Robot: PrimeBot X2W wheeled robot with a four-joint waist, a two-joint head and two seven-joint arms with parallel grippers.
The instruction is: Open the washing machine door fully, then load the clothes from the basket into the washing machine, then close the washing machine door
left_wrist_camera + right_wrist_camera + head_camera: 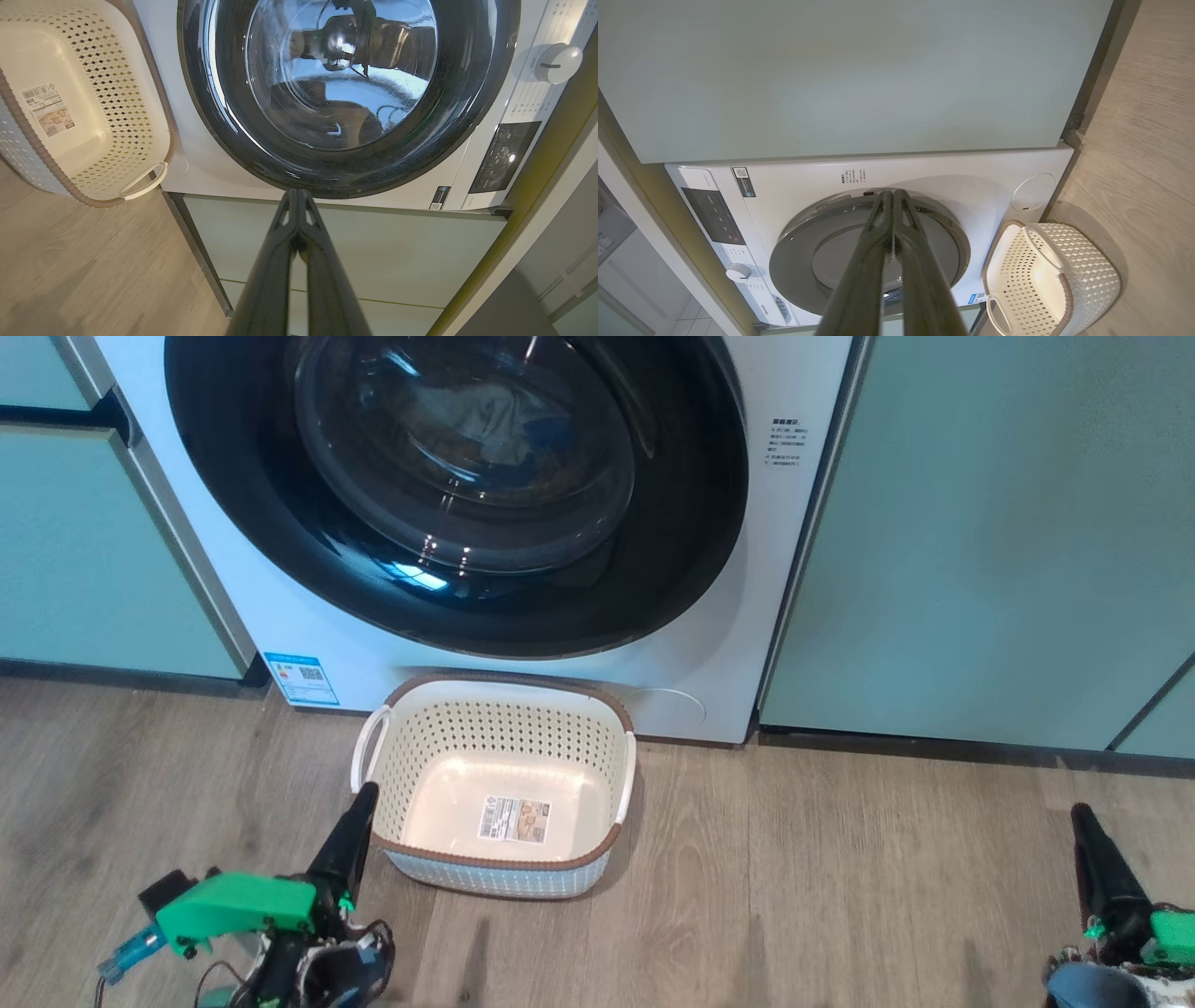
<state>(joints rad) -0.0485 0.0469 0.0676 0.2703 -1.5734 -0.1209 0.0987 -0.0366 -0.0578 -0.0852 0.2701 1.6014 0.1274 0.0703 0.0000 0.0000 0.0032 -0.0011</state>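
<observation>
Door (457, 485) lies ahead and above us; our left gripper (364, 795), closed and empty, is nearer than our closed right gripper (1083, 814).

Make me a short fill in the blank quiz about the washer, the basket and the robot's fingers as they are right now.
1. The washing machine door is ___, not open.
2. Apart from a paper label on its bottom, the basket is ___.
3. The basket stands directly in ___ of the washing machine.
4. The fingers of the left gripper and the right gripper are pressed ___, holding nothing.
Missing words: closed; empty; front; together.
</observation>
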